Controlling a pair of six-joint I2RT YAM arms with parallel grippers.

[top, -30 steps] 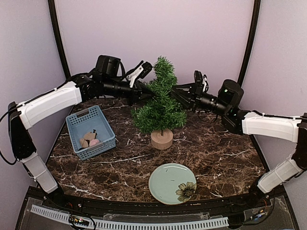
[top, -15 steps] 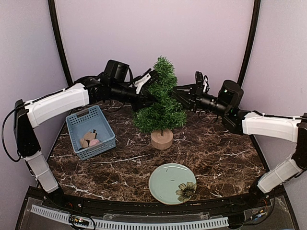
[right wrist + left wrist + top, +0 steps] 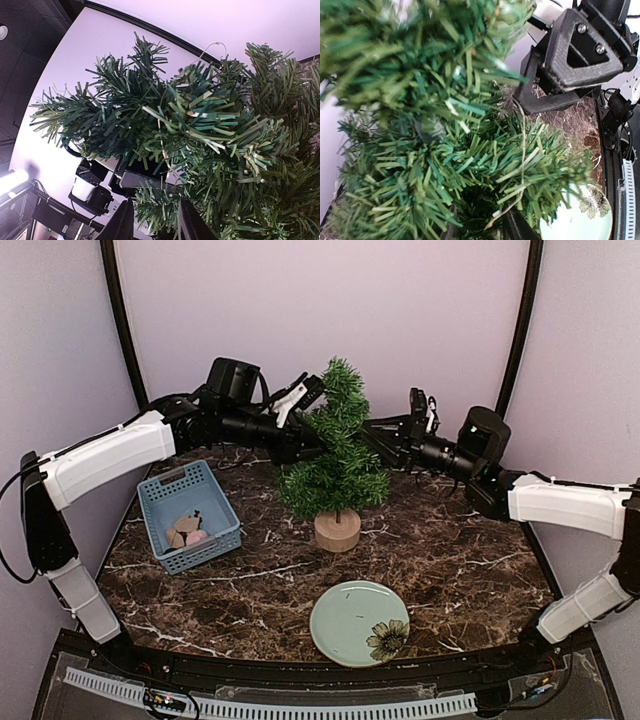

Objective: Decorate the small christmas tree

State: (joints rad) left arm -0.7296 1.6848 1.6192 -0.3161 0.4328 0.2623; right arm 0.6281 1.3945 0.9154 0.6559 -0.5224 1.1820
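Observation:
The small christmas tree (image 3: 335,455) stands upright on its wooden stump (image 3: 337,531) at mid-table. My left gripper (image 3: 308,430) reaches into its upper left side. In the left wrist view that gripper (image 3: 482,232) is open, with needles and a thin twine string (image 3: 522,150) between its fingers. What hangs from the string is hidden in the needles. My right gripper (image 3: 372,440) is in the tree's right side, and in the right wrist view it (image 3: 154,225) is part open around a bushy branch (image 3: 165,210). A thin loop of string (image 3: 212,46) pokes out above the branches.
A blue basket (image 3: 160,502) at the left holds several small tan and pink pieces (image 3: 188,530). A pale green plate (image 3: 345,625) with a flower print lies near the front edge. Both arms cross the back half of the marble table (image 3: 470,560).
My left gripper pushed into the tree, then drew back a little, and its jaws opened. The right arm has held still at its branch.

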